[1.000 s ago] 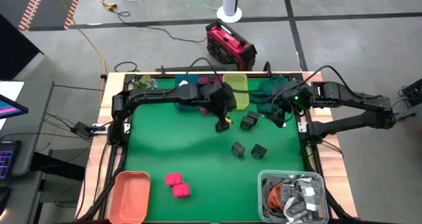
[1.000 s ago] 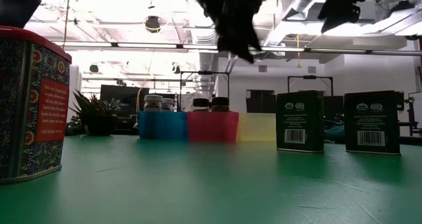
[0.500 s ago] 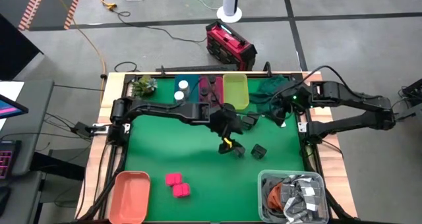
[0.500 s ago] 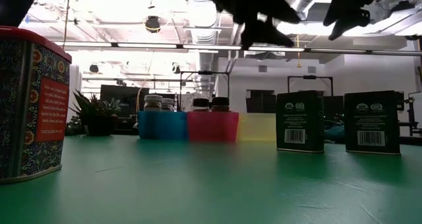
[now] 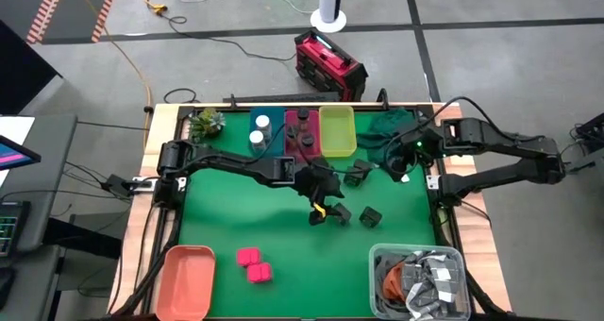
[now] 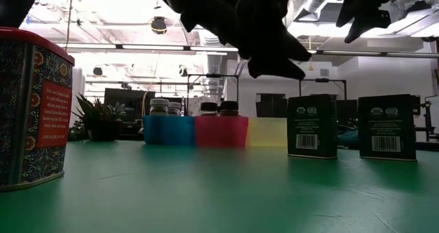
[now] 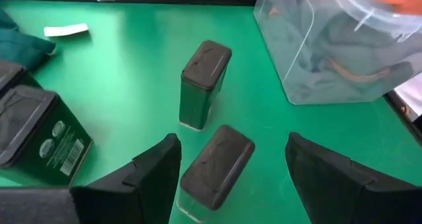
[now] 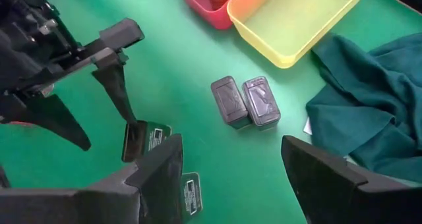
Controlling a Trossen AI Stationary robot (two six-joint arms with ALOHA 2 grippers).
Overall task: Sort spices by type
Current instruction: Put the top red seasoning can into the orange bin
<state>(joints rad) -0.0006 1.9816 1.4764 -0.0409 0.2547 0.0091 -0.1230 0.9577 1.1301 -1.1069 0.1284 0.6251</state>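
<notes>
My left gripper point(image 5: 326, 208) point(image 7: 233, 145) is open and hovers low over a black box point(image 7: 217, 165) point(image 5: 340, 213). Its fingers are still above the box without touching it. A second black box point(image 7: 204, 82) point(image 5: 370, 215) stands just beyond, and a pair of black boxes point(image 8: 244, 102) point(image 5: 357, 175) stands nearer the bins. My right gripper point(image 5: 404, 162) point(image 8: 232, 148) waits open above that pair. White-capped jars point(image 5: 260, 130) sit in the blue bin and dark-capped jars point(image 5: 302, 130) in the pink bin. Two pink blocks point(image 5: 253, 264) rest near the near edge.
An empty yellow bin point(image 5: 337, 130) stands beside the pink bin at the far edge. A dark green cloth point(image 5: 385, 132) lies in the far right corner. A clear tub of grey packets point(image 5: 420, 283) sits near right, a salmon tray point(image 5: 187, 278) near left, a small plant point(image 5: 203, 123) far left.
My left gripper has swung away from the bins toward the near edge and come down over the black boxes in the middle of the mat. The blue and pink bins, covered by the arm before, now show.
</notes>
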